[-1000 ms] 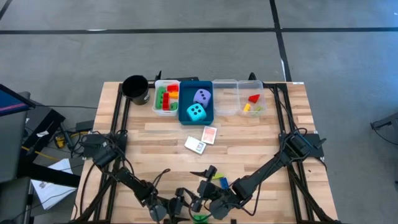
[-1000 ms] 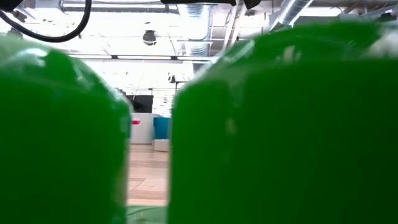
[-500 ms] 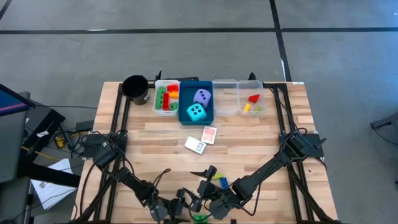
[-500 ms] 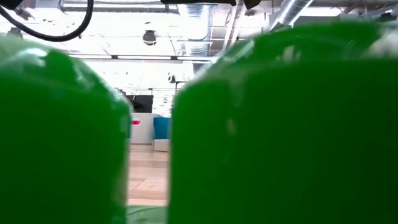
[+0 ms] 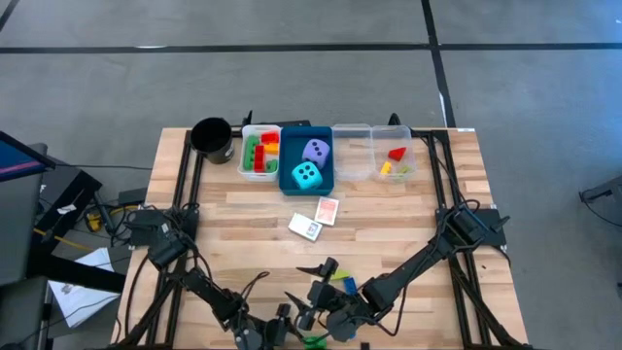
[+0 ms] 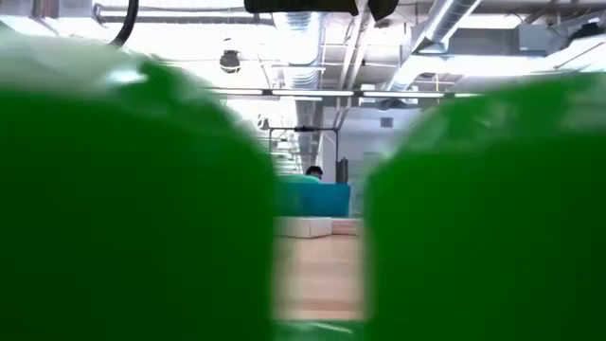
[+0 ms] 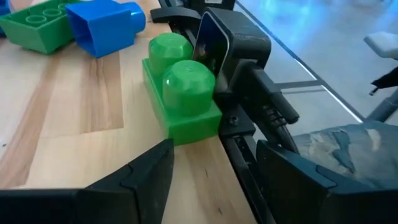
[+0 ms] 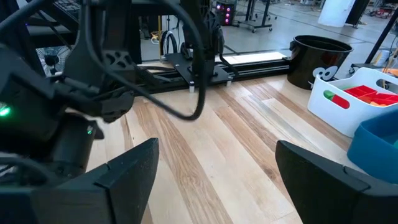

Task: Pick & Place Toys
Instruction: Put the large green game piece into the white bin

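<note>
No brand or readable writing shows on any thing; the card packs carry only a small print that cannot be read, and they lie on bare wood in the middle of the high view. The table is made of pale wooden planks with a visible grain. The green brick is smooth, glossy plastic with two round studs, and it sits at the table's edge, at the bottom middle of the high view, just in front of the left gripper, whose dark fingers stand apart and hold nothing. A blue brick and another green one lie behind it. The right gripper hovers at the bottom of the high view, its fingers also apart and empty. The soft dice, cyan and lavender, rest in the blue tray at the top middle. Compared with a second ago, the left gripper has shifted a little, and in the low view the gap between the two green studs is wider now.
</note>
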Available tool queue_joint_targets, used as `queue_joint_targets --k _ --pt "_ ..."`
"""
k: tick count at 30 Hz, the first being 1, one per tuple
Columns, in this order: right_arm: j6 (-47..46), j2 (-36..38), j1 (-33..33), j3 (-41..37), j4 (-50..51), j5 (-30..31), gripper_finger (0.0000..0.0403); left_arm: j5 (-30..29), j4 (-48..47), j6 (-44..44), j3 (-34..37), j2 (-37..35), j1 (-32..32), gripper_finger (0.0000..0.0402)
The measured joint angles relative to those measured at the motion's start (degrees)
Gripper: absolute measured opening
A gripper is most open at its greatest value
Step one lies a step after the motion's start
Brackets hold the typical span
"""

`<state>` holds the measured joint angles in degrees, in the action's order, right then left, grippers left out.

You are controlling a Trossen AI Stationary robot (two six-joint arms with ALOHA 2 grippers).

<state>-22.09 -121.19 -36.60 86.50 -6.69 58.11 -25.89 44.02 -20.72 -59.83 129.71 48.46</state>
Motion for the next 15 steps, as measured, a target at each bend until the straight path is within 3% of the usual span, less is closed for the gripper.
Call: queue_joint_targets --k 4,15 --pt "0.00 0.00 0.00 0.00 -0.03 -0.02 0.0317 -3.03 0.17 0.99 -1.88 2.45 0.12 0.0226" --pt "-0.18 0.00 0.00 0.02 -0.06 -0.17 0.0317 -5.56 -0.18 1.71 -0.77 0.03 -1.17 0.0226"
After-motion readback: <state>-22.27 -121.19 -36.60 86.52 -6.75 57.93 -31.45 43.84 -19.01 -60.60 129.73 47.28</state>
